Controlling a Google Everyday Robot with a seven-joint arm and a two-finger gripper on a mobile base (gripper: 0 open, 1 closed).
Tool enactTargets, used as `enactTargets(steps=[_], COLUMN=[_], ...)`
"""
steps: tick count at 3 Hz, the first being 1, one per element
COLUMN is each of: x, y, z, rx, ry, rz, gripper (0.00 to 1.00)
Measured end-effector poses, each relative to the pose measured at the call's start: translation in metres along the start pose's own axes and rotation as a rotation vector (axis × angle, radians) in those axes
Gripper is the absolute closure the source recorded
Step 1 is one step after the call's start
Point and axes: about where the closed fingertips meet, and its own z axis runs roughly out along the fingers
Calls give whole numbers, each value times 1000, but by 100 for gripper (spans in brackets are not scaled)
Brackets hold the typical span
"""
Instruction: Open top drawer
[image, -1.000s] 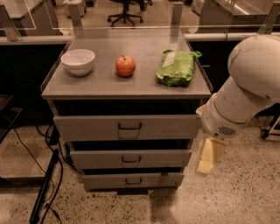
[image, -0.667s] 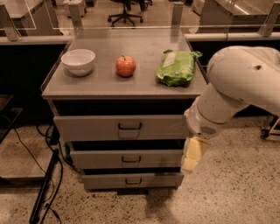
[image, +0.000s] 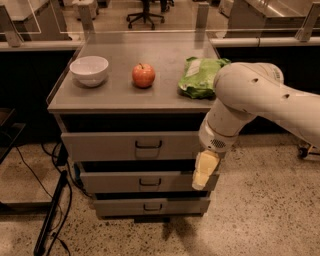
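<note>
The top drawer (image: 100, 145) is the widest of three grey metal drawers in the cabinet, with a dark wire pull handle (image: 148, 145) at its middle. Its front stands a little out from the cabinet, and its inside is hidden. My gripper (image: 204, 172) hangs fingers down from the white arm (image: 245, 95). It is in front of the right end of the drawers, level with the top drawer and to the right of the top handle. It holds nothing.
On the cabinet top (image: 120, 95) stand a white bowl (image: 89, 70), a red apple (image: 143, 75) and a green bag (image: 199, 76). The bottom drawer (image: 150, 206) is lowest. A dark stand (image: 50, 215) and cables lie on the floor at left. Office chairs stand behind.
The arm has swung left and the gripper has moved left, from beside the cabinet's right edge to in front of the drawers' right end. The drawers have not moved.
</note>
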Motion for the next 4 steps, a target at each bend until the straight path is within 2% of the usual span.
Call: enactTargets(steps=[1, 2, 4], x=[1, 1, -14], y=[2, 2, -29], z=[0, 15, 34], rx=[-2, 5, 37], ry=[-2, -6, -38], rz=[2, 24, 59], gripper=[0, 0, 0])
